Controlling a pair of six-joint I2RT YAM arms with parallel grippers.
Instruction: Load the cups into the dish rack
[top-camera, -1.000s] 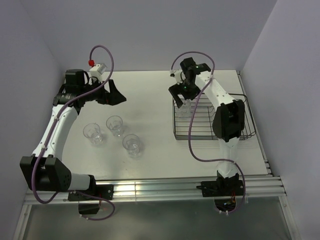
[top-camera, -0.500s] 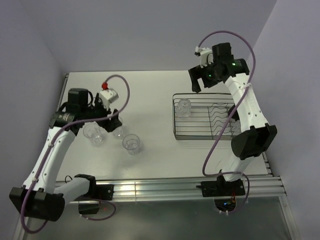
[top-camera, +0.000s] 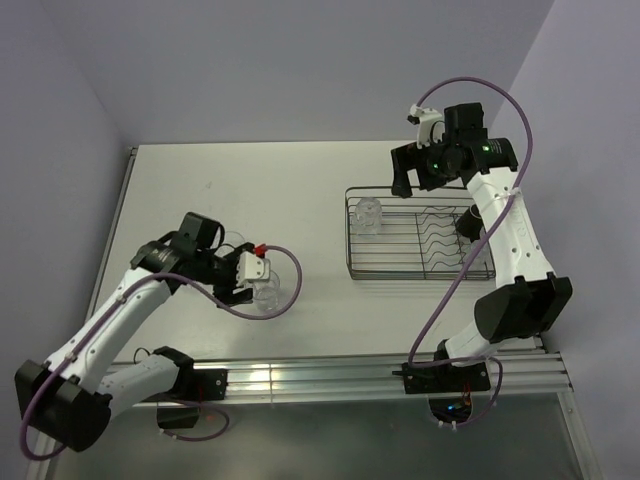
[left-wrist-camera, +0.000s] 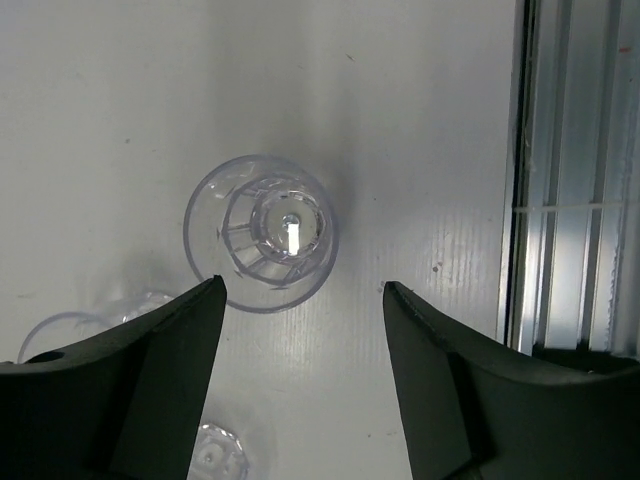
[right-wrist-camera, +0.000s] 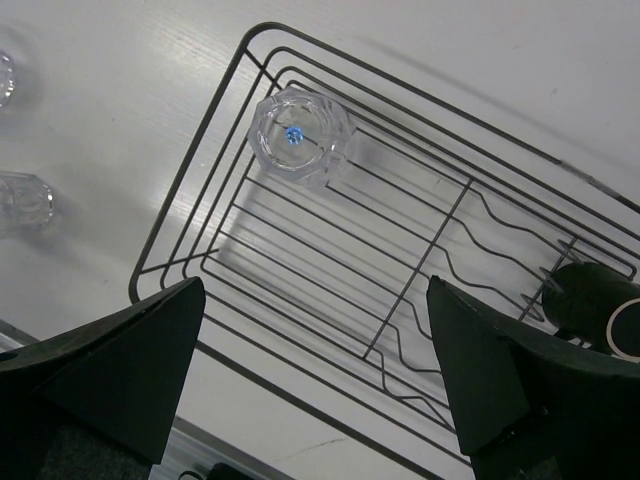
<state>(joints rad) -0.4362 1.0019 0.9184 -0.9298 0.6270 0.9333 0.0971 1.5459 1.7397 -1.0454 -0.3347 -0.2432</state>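
Note:
A clear faceted cup (left-wrist-camera: 262, 232) stands upright on the white table, just ahead of my open, empty left gripper (left-wrist-camera: 303, 288). In the top view that gripper (top-camera: 245, 285) hangs beside this cup (top-camera: 267, 292). Two more clear cups (left-wrist-camera: 70, 330) (left-wrist-camera: 215, 455) show partly by the left finger. The dark wire dish rack (top-camera: 420, 275) holds one clear cup (top-camera: 368, 215) in its far left corner, also seen in the right wrist view (right-wrist-camera: 298, 137). My right gripper (top-camera: 412, 178) is open and empty, high above the rack (right-wrist-camera: 417, 270).
A dark round thing (right-wrist-camera: 595, 300) sits at the rack's right end; I cannot tell if it is the mug. Two clear cups (right-wrist-camera: 25, 198) lie at the right wrist view's left edge. The metal rail (left-wrist-camera: 570, 200) runs along the table's near edge.
My right gripper let go of the cup in the rack and rose away to the back right. My left arm swung from the far left down over the cups.

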